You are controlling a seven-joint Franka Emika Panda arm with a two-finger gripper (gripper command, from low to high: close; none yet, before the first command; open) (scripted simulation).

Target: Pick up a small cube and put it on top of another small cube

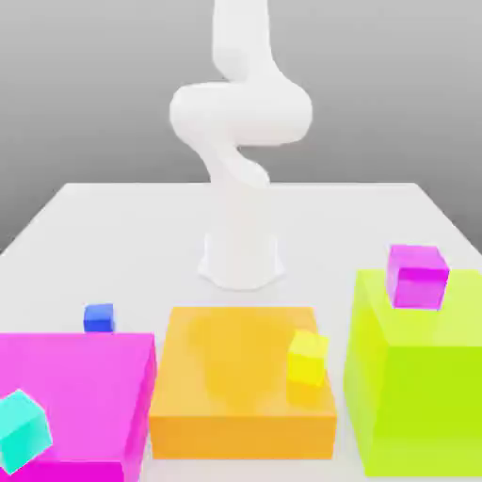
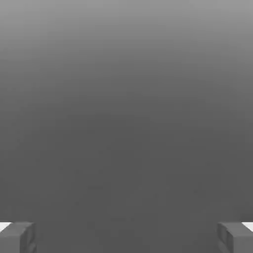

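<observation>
Blue cube (image 1: 99, 318) sits on table (image 1: 122, 226), just behind magenta block (image 1: 75, 395), at exterior view's left. Gripper (image 2: 126, 237) wide, empty. Advice: descend centred over cube, square fingertips (image 2: 17, 237) to its faces, avoid magenta block edge.

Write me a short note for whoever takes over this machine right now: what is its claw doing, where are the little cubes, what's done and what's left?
Gripper: open, holding nothing, fingertips spread wide in the hand view.
Small blue cube: on the white table, behind the big magenta block.
Teal cube: on the magenta block.
Yellow cube: on the orange block.
Small magenta cube: on the lime block.
Done: nothing; no small cube sits on another.
Left: grasp the blue cube, lift it, place it on another small cube.
</observation>
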